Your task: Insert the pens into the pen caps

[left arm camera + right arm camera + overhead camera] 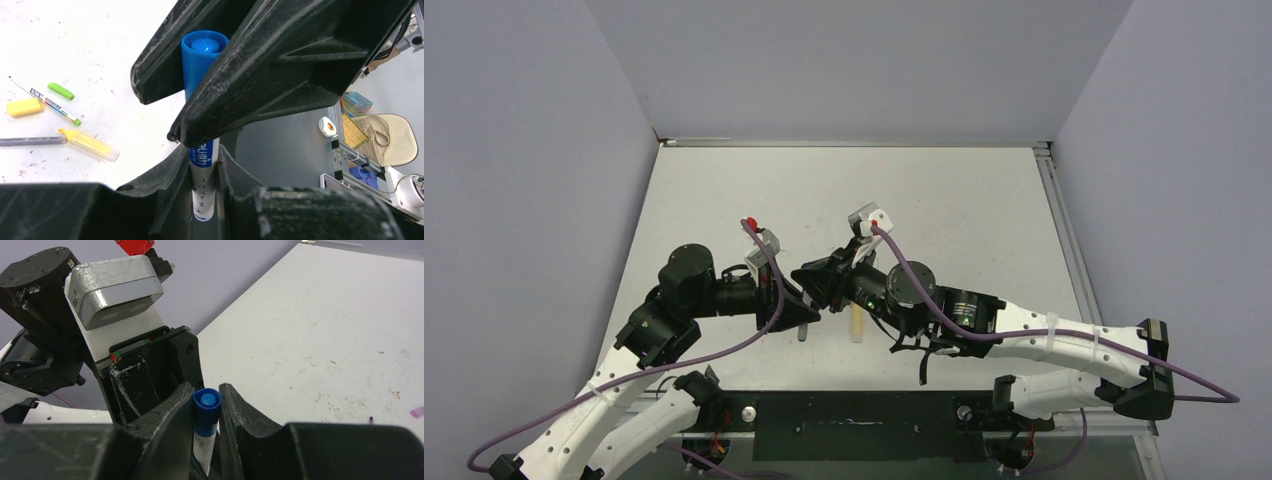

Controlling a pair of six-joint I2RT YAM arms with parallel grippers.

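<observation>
My left gripper (204, 151) (812, 313) is shut on the barrel of a white-grey pen (204, 187) with a blue label. My right gripper (206, 388) (807, 276) is shut on the blue pen cap (206, 412) (200, 60), which sits over the pen's tip, with the white barrel (203, 447) showing just below it. The two grippers meet tip to tip above the near middle of the table, and the right gripper's fingers (280, 65) cross over mine in the left wrist view. On the table lie a yellow marker (90, 145) (856, 325), a grey pen (32, 141), a thin green-tipped pen (52, 105), a yellow cap (25, 106) and a green cap (61, 91).
A pink-purple cap (417, 412) lies at the right edge of the right wrist view. The white table (944, 200) runs back to grey walls, with a metal rail (1064, 240) along its right side.
</observation>
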